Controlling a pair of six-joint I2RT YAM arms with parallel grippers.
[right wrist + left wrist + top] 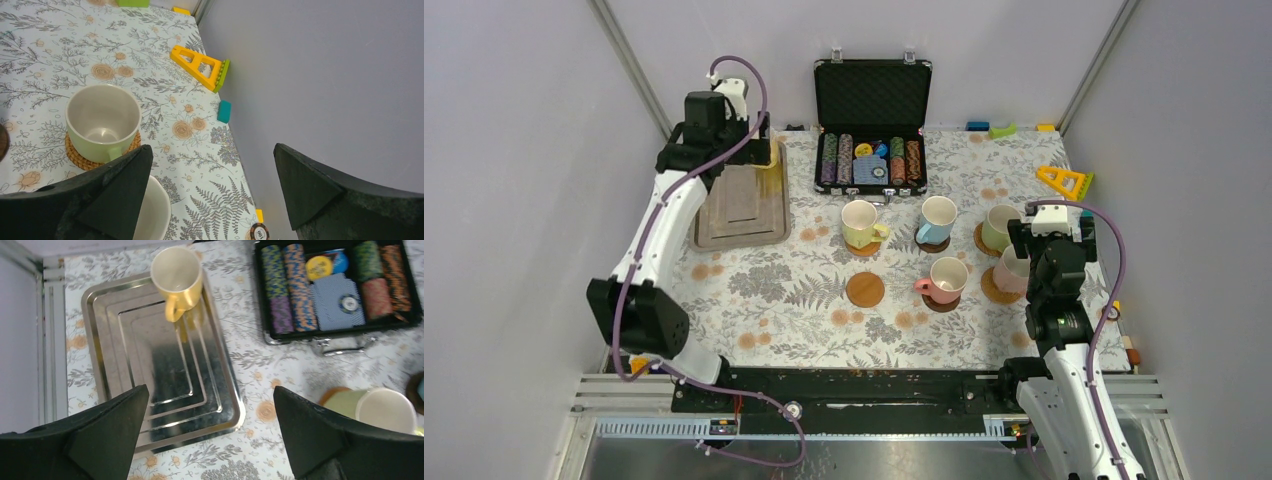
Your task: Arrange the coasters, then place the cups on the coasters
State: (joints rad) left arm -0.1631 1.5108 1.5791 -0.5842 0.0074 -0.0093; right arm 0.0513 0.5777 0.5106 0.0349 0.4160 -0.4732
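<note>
Coasters [990,291] lay in two rows on the floral-clothed table [774,300], and five carried glossy ceramic mugs [936,220]. Only the smooth tan coaster [865,290] at near left lay bare, presumably reserved for the last cup. That cup, the yellow mug [177,277], stood upright in the far right corner of the ridged silver metal tray [105,340], off to the far left of the rows. The left hand [210,390] hung above the tray, fingers spread wide and empty, apparently lined up to go for the mug. The right hand [212,148], likewise spread and holding nothing, hovered near the table's right edge beside the pale green mug [102,120] on its woven coaster [75,154], seemingly parked clear.
</note>
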